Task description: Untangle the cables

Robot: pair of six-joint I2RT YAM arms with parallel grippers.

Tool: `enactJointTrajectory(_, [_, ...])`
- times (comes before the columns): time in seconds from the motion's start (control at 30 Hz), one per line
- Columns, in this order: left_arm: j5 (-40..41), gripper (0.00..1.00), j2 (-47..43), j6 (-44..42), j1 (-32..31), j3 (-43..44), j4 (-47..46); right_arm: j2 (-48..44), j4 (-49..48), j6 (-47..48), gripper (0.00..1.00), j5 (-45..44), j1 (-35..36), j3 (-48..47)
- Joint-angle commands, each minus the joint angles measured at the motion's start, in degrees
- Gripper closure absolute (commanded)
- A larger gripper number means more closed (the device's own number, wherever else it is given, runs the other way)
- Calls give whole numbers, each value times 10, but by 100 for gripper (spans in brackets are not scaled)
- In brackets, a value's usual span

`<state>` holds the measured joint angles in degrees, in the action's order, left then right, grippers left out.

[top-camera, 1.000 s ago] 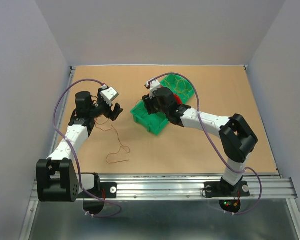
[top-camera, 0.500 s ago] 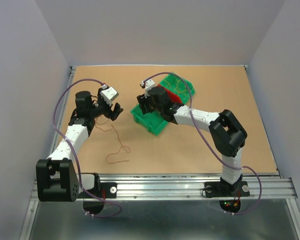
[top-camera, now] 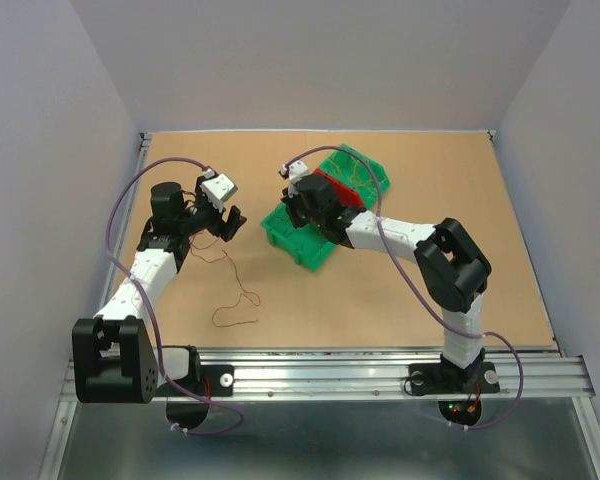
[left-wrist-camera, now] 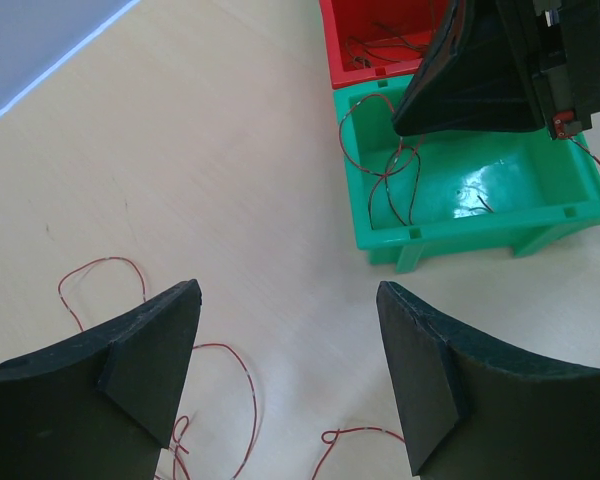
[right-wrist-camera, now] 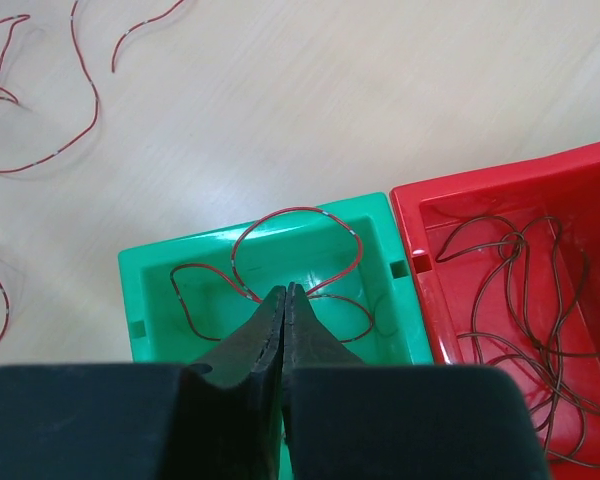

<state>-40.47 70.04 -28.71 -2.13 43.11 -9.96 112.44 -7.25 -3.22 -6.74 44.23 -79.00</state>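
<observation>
Toward the near left corner of the table [top-camera: 480,260], loose cables [top-camera: 235,300] lie in thin reddish curls on the bare surface, not far from the near edge. Just beyond them, close to the left edge, the left gripper [left-wrist-camera: 285,300] hangs over the table with its fingers spread wide and nothing between them. Its wrist view shows strands curling on the table below and on both sides of the fingers.

Around the middle of the table sits a green bin [top-camera: 302,245], tilted relative to the table's edges. The right gripper [right-wrist-camera: 284,290] reaches down into it, fingers pressed flat together. A red-brown cable [right-wrist-camera: 300,212] loops across the bin floor right at the fingertips. Whether a strand is pinched between them cannot be told.

Touching that bin's far side is a red bin [right-wrist-camera: 420,200] holding a tangle of dark cables [right-wrist-camera: 540,300]. Farther still, toward the far edge, a second green bin [top-camera: 365,165] holds yellowish cables [top-camera: 355,172].
</observation>
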Motion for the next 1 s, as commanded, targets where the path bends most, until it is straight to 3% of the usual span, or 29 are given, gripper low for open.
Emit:
enactJointTrajectory(0.0, [-11,18,2,-6,2,26,-9,8,-8,12,99,16,1,3])
enactJointTrajectory(0.4, [-10,18,3,-7,2,28,-6,131,36,19,100,27,-4,-65])
enactJointTrajectory(0.73, [-7,18,7,-6,2,29,-5,41,38,20,97,30,-5,-44])
enactJointTrajectory(0.83, [17,18,8,-4,2,30,-9,3,38,20,91,24,-5,-29])
enactJointTrajectory(0.9, [58,18,16,11,2,30,-19,-21,38,20,82,18,-5,-16])
enactJointTrajectory(0.97, [84,18,25,22,2,37,-21,-35,37,22,61,14,-5,-5])
